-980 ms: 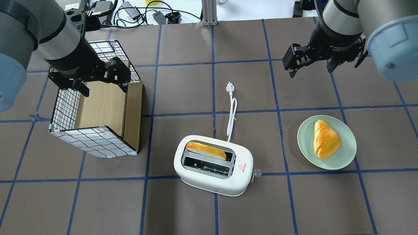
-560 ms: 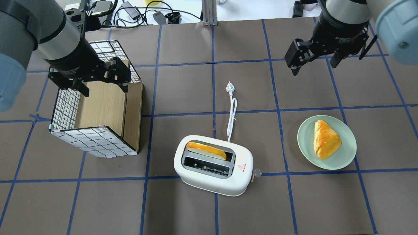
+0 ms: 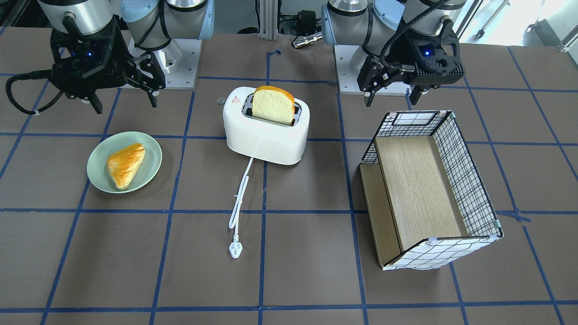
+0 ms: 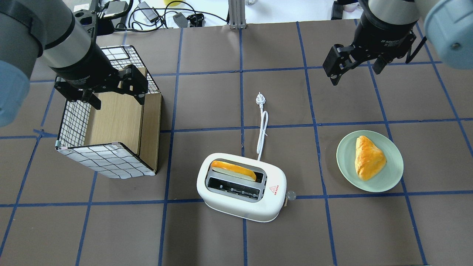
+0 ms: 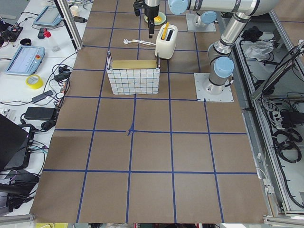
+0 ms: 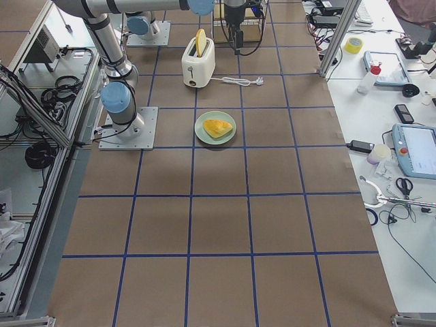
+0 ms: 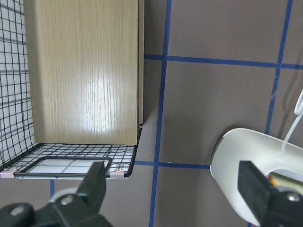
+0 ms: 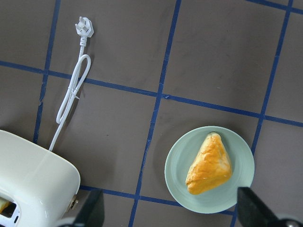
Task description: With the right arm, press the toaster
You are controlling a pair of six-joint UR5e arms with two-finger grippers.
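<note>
The white two-slot toaster [image 4: 242, 186] stands near the table's front middle, with a bread slice [image 4: 232, 170] in its far slot. Its grey lever knob [image 4: 291, 195] sticks out on the right end, and its white cord [image 4: 262, 129] trails away. In the front-facing view the toaster [image 3: 266, 135] and knob [image 3: 221, 101] show too. My right gripper [image 4: 355, 75] is open and empty, high over the far right of the table, well away from the toaster. It also shows in the front-facing view [image 3: 125, 104]. My left gripper [image 4: 118, 103] is open and empty above the basket.
A wire basket with a wooden insert [image 4: 111, 129] lies on its side at the left. A green plate [image 4: 391, 177] with a pastry [image 4: 367, 157] sits to the right of the toaster. The right wrist view shows the toaster's corner [image 8: 33, 175] and the plate [image 8: 175, 170].
My right gripper has turned a little and stays open. The left arm, toaster and plate have not moved.
</note>
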